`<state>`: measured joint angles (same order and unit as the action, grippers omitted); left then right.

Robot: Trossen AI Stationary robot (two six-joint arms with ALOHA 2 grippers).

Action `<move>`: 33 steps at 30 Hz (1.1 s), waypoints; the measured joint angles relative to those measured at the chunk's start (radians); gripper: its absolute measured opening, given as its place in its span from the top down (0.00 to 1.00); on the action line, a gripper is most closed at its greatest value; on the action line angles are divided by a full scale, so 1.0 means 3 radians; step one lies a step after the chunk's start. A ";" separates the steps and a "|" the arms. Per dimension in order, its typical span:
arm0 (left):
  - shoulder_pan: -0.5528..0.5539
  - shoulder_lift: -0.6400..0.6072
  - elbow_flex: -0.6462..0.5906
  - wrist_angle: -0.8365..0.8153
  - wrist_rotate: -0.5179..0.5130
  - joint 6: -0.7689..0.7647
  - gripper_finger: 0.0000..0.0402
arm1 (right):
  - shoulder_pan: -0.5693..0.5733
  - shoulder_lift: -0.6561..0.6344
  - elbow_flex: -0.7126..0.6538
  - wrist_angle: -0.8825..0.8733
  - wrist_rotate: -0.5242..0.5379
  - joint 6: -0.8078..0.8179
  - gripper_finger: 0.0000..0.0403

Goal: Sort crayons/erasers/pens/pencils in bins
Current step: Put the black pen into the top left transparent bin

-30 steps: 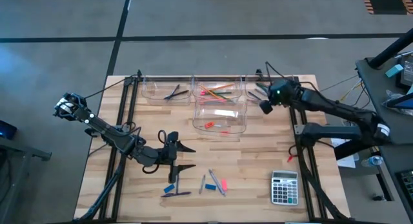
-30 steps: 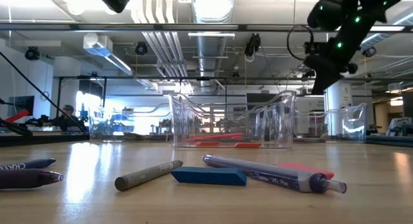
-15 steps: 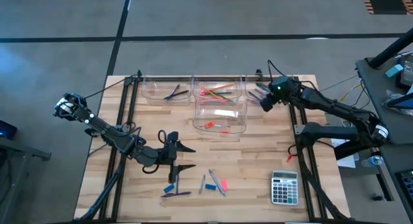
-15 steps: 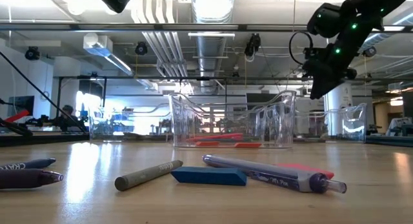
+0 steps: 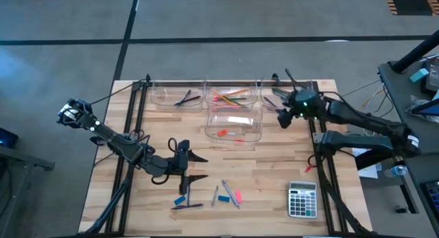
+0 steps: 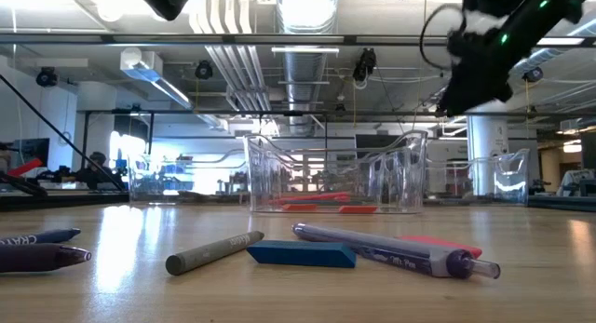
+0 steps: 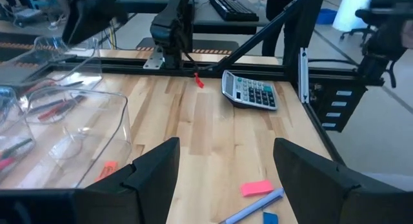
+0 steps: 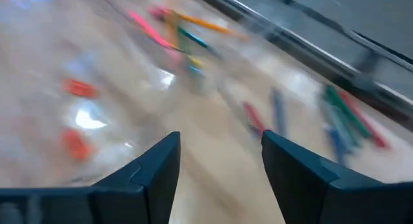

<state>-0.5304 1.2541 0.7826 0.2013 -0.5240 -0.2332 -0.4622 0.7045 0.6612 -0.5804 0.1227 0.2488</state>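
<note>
One word, "CRA", reads on a dark crayon [image 6: 37, 237]; right gripper [image 5: 282, 119] has released beside clear plastic bins [image 5: 233, 125], left gripper [image 5: 195, 167] spread.

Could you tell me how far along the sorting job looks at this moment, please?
Mostly done: the four bins already hold sticks and erasers. In hand: nothing; the right pincer hangs open beside the far-right bin, and the left pincer waits open. Left: two blue erasers, a pink eraser and a few pens at the near edge.
</note>
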 joint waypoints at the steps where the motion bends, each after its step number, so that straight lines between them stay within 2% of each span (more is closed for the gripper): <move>1: 0.0000 0.0000 0.0000 0.0000 -0.0001 -0.0038 0.41 | 0.0149 -0.0069 -0.0016 0.0057 0.0003 0.0070 0.50; 5: 0.0000 0.0000 -0.0001 0.0000 -0.0001 -0.0088 0.41 | 0.0849 -0.0291 -0.0192 0.0568 0.0101 0.0232 0.50; 10: -0.0045 0.0000 -0.0006 -0.0043 0.0000 -0.0247 0.41 | 0.1726 -0.0340 -0.0540 0.1557 0.0499 0.0094 0.50; 15: -0.0049 -0.0027 0.0087 -0.0356 0.0008 -0.0253 0.41 | 0.2258 -0.0187 -0.0695 0.2191 0.0825 -0.0237 0.50; 18: -0.0047 -0.0034 0.0261 -0.0693 0.0010 -0.0265 0.41 | 0.2404 -0.0085 -0.0667 0.2283 0.0899 -0.0287 0.50; 25: -0.0047 0.0080 0.0919 -0.2118 0.0276 -0.0811 0.41 | 0.2489 0.0156 -0.0559 0.2434 0.0908 -0.0389 0.50; 33: -0.0172 0.0540 0.1012 -0.2775 0.1121 -0.1402 0.41 | 0.2601 0.0508 -0.0482 0.2587 0.0912 -0.0312 0.50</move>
<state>-0.5821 1.4161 1.0863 -0.6311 -0.1876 -0.6538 0.3182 0.8567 0.5167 0.1957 0.3961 0.1552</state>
